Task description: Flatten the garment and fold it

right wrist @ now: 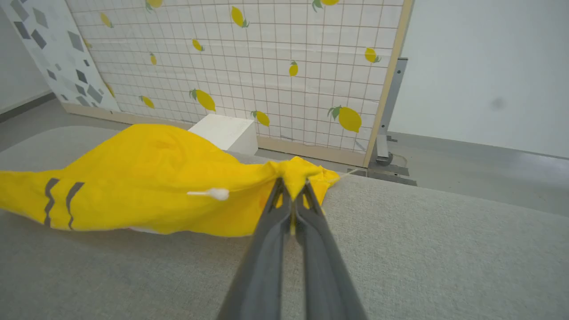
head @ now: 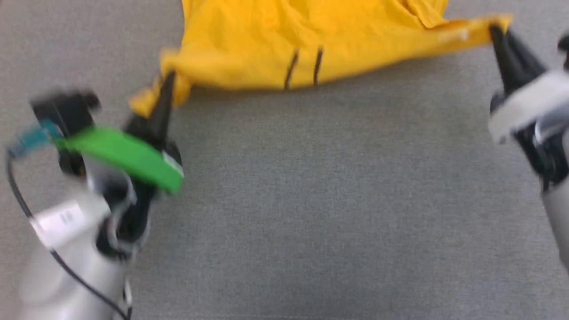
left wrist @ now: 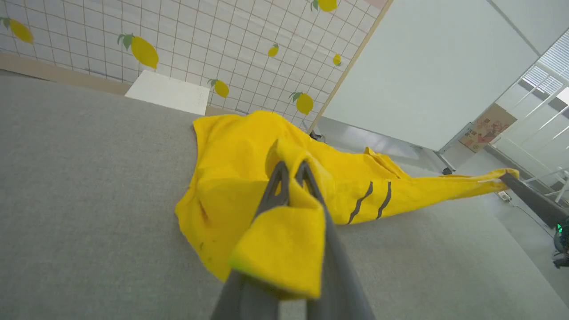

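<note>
The garment [head: 284, 44], a mustard-yellow T-shirt with two black whisker lines, hangs stretched across the top of the head view above the grey table [head: 311, 200]. My left gripper [head: 168, 80] is shut on its left corner, and a flap of cloth drapes over the fingers [left wrist: 284, 231]. My right gripper [head: 495, 31] is shut on the right corner, pulling it out to a point. The left wrist view has the garment [left wrist: 249, 155] partly resting on the table. In the right wrist view the garment [right wrist: 146, 178] sags to the left of my right gripper [right wrist: 293, 184].
A white block [right wrist: 224, 131] stands at the table's far edge, before a lemon-patterned grid panel [right wrist: 266, 66]. A plain white wall [left wrist: 426, 71] and a grey floor lie beyond. Bare grey surface stretches between the arms and toward the table's front.
</note>
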You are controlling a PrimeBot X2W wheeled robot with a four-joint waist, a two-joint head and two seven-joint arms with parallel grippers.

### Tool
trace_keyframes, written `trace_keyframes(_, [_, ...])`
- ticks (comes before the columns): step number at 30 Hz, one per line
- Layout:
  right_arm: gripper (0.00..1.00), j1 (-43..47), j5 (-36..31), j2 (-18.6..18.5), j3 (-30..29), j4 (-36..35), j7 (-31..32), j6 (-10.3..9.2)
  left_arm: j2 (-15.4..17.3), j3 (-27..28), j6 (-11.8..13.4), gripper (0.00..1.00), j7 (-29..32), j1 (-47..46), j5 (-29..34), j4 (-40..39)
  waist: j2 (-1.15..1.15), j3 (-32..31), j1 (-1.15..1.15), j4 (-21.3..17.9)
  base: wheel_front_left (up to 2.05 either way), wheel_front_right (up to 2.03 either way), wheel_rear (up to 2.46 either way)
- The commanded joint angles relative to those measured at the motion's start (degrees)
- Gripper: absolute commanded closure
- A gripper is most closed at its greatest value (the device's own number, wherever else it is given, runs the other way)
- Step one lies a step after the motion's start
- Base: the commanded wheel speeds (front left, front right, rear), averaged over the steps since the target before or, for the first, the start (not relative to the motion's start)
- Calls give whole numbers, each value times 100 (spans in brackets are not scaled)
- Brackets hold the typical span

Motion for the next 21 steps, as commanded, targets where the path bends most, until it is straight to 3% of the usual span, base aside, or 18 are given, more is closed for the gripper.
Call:
trace_keyframes(1, [100,332,90,-1,-106,-229,84,-9,85,-39,54,100,17,314,6,-97,0,-216,0,-33,0,0,0])
trace_keyframes(9, [100,2122,266,277,-880,-1333,658,-9,345,-342,237,100,275,1806,-110,-396,0,-730,0,-11,0,0,0])
trace_keyframes(21, [100,4182,535,648,-1277,-1945,1577,-9,472,-481,450,100,614,3222,-661,-602,0,-1350,0,98,0,0,0])
